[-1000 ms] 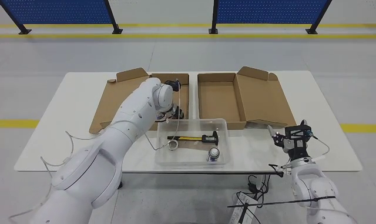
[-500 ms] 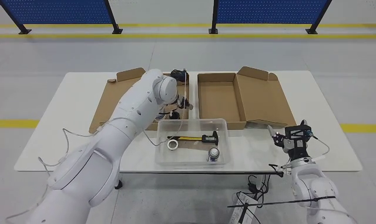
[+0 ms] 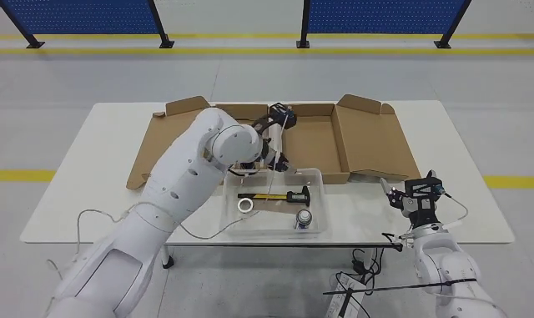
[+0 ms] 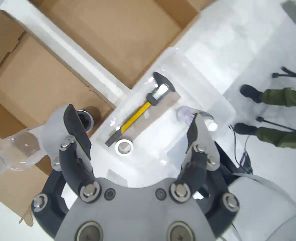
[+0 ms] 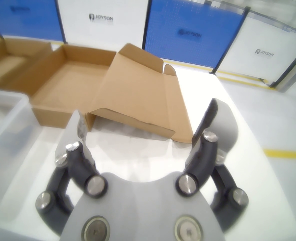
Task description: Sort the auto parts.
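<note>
Setting: white tabletop [image 3: 83,176] in a hall with blue partition panels along the far side.
Left container: open brown cardboard box [image 4: 37,81] at the far edge. It holds a clear plastic bottle [image 4: 17,149] and a dark cylinder with a metal rim [image 4: 86,117].
Right container: open brown cardboard box [image 3: 313,147] beside it, floor bare.
Source: clear plastic bin [image 3: 227,218] at the middle of the near edge.
Bin contents: yellow-and-black digital caliper [image 4: 148,104], white ring [image 4: 124,147], small silvery cylindrical part [image 3: 304,219].
Left claw [image 4: 132,115]: fingers spread apart, holding nothing, hanging over the bin's far edge.
Right claw [image 5: 145,110]: fingers apart, holding nothing, near the tabletop's right near corner.
Progress: judged partly done, with two pieces boxed and three left in the bin.
Next: probably a descent onto a bin item.
</note>
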`<state>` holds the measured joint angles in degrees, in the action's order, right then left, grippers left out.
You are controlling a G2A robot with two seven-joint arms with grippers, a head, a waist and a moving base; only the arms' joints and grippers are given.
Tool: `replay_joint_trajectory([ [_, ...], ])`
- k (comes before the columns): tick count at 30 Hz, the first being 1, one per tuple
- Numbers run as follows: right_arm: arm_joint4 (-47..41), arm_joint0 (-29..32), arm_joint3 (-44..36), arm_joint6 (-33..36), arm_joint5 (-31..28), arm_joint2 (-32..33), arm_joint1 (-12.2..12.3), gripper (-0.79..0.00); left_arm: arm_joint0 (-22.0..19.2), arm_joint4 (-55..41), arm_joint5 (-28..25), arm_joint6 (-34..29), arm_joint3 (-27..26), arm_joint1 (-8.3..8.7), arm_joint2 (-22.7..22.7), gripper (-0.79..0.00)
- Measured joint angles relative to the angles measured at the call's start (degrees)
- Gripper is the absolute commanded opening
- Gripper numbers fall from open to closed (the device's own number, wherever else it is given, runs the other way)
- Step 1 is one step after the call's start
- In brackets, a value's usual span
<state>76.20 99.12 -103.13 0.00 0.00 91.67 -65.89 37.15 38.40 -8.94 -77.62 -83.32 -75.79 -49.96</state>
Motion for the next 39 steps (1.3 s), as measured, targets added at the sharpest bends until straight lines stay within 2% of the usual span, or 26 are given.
replay_joint_trajectory([
  [3,0.0,0.0,0.0,0.0,0.0,0.0,0.0,0.0,3.0,-4.4,-4.3,-3.9,-5.3,0.78,-1.0,0.0],
  [9,0.0,0.0,0.0,0.0,0.0,0.0,0.0,0.0,5.9,-9.8,-7.0,-7.7,-8.5,1.92,-3.0,0.0],
  [31,0.0,0.0,0.0,0.0,0.0,0.0,0.0,0.0,6.1,-10.5,-8.1,-8.7,-8.9,2.21,-3.1,0.0],
  [36,0.0,0.0,0.0,0.0,0.0,0.0,0.0,0.0,7.2,-10.5,-5.2,-4.4,-8.5,1.81,-1.1,0.0],
  [39,0.0,0.0,0.0,0.0,0.0,0.0,0.0,0.0,6.3,-9.8,0.3,-2.5,-6.9,1.37,0.1,0.0],
])
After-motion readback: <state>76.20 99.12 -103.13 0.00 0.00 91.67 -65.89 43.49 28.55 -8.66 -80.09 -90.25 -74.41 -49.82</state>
